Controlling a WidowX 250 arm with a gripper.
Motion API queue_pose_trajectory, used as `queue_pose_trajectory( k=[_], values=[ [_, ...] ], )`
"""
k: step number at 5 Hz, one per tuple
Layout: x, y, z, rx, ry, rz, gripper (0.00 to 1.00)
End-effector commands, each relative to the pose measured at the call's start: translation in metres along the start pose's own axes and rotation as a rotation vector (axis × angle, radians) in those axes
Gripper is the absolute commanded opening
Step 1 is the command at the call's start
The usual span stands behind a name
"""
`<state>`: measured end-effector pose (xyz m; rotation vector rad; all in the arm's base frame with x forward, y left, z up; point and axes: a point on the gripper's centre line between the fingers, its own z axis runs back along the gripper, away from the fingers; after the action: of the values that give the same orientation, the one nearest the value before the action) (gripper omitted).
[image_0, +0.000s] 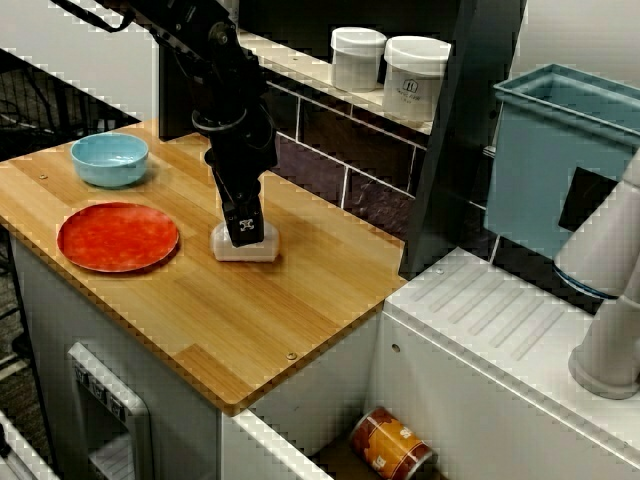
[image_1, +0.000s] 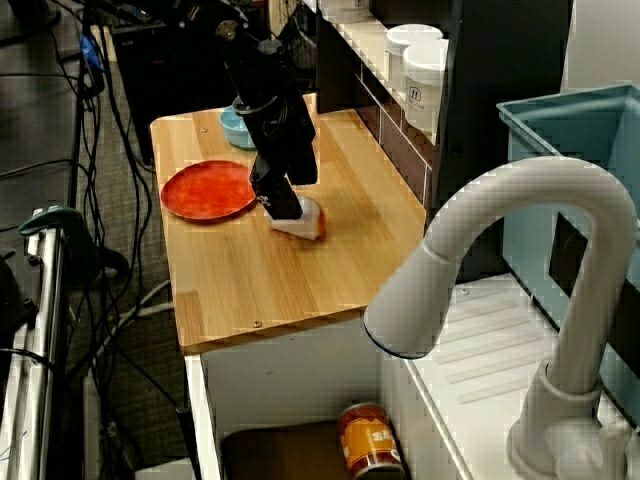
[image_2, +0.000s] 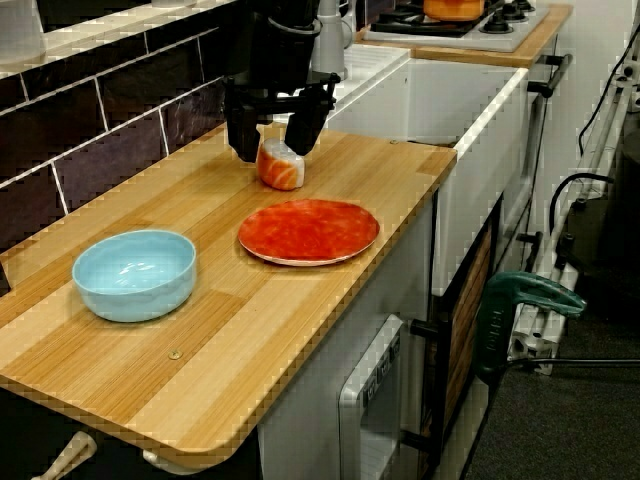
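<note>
While tool (image_2: 273, 150) straddles sushi (image_2: 282, 170), red plate (image_2: 308, 231) near, bowl (image_2: 134, 272) beyond.

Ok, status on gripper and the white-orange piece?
Gripper open, fingers either side of white-orange piece on counter, contact unclear. Red plate close beside, apart. Blue bowl farther off.

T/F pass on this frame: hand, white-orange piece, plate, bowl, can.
1. The hand is right over the white-and-orange piece on the counter. True.
2. The piece lies on the red plate. False: it sits on bare wood beside the plate.
3. The hand's fingers are shut. False: they stand spread, one on each side of the piece.
4. The blue bowl is empty. True.
5. The can stands on the counter. False: it lies in the basin below the counter's edge.
</note>
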<state>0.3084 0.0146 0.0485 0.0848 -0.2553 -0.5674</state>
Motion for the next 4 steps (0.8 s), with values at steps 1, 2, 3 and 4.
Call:
queue_pose_trajectory(
  k=[1,2,3,4],
  values=[
    [0.0099,0.0043,0.0067,0.005,-0.013,-0.007,1.0],
    [0.0105,0.0054,0.0036,0.0,0.001,-0.003,1.0],
    [0.008,0.0017,0.0061,0.015,-0.011,0.015,1.0],
    [0.0046,-0.0026,0.0028,0.019,0.007,0.034,1.0]
  ],
)
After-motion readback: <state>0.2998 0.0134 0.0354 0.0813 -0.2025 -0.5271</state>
